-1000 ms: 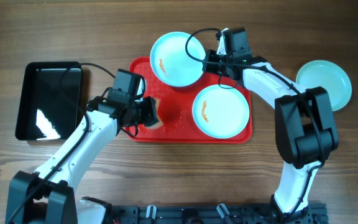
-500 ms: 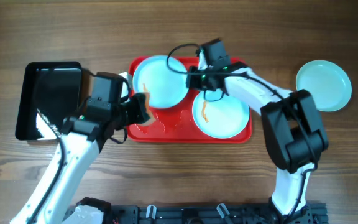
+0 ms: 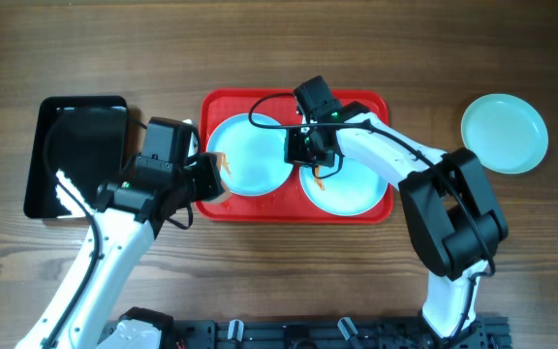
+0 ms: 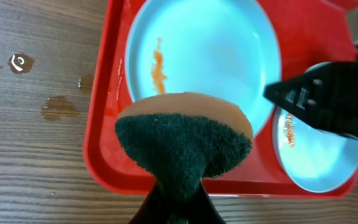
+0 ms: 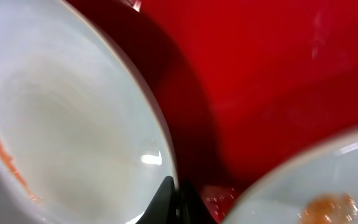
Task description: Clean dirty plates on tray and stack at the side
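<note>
Two pale plates lie on the red tray (image 3: 366,103). The left plate (image 3: 255,155) carries an orange smear near its left rim; it also shows in the left wrist view (image 4: 210,50) and the right wrist view (image 5: 67,137). The right plate (image 3: 352,184) has a smear too. A third plate (image 3: 504,134) sits on the table at far right. My right gripper (image 3: 303,145) is shut on the left plate's right rim (image 5: 166,162). My left gripper (image 3: 211,174) is shut on a sponge (image 4: 182,140), orange on top and dark green below, held above the tray's left edge.
A glossy black tray (image 3: 76,155) lies on the table left of the red tray. Small wet spots (image 4: 58,107) mark the wood left of the red tray. The right arm's cable (image 3: 269,102) loops over the tray's back part.
The right gripper has drawn the left plate from the tray's back edge down onto the tray. The left gripper with the sponge rose and edged left, near the plate's left rim.
</note>
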`<control>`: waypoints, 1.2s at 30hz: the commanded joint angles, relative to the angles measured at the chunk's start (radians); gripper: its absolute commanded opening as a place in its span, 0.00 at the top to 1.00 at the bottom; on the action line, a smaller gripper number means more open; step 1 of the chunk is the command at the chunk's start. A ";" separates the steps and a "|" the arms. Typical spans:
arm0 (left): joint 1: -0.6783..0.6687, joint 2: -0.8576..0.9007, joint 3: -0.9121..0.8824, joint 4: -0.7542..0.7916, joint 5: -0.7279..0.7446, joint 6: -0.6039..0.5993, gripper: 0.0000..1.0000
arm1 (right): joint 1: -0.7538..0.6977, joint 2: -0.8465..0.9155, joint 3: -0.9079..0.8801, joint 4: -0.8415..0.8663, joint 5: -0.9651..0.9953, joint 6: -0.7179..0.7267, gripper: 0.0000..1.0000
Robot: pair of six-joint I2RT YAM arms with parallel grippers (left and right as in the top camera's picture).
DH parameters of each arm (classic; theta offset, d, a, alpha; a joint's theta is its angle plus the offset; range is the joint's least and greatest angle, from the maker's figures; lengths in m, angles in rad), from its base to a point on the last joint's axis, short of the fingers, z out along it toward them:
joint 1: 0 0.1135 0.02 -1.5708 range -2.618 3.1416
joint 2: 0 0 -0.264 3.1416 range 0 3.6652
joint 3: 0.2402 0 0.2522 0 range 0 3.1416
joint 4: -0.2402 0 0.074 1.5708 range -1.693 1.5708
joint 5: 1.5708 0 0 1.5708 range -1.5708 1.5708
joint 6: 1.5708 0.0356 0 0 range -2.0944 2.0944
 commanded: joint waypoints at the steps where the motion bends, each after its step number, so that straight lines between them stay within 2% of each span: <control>1: 0.005 0.046 -0.003 0.006 -0.018 0.020 0.96 | 0.016 -0.011 -0.003 -0.048 0.028 -0.010 0.96; 9: 0.005 0.150 -0.003 0.019 -0.018 0.020 0.96 | 0.105 -0.011 -0.003 -0.069 0.039 -0.061 0.96; 20: 0.005 0.156 -0.003 0.017 -0.018 0.020 0.96 | 0.148 -0.011 -0.003 -0.098 0.047 -0.058 0.93; 27: 0.005 0.156 -0.003 0.018 -0.018 0.020 0.96 | 0.147 -0.011 -0.003 -0.069 0.047 -0.048 0.73; 31: 0.005 0.156 -0.003 0.019 -0.018 0.020 0.96 | 0.147 -0.011 -0.003 -0.055 0.048 -0.048 0.49; 33: 0.005 0.156 -0.003 0.019 -0.018 0.020 0.96 | 0.147 -0.011 -0.003 -0.055 0.060 -0.037 0.48; 36: 0.005 0.156 -0.003 0.019 -0.018 0.020 0.96 | 0.147 -0.011 -0.003 -0.053 0.081 -0.033 0.40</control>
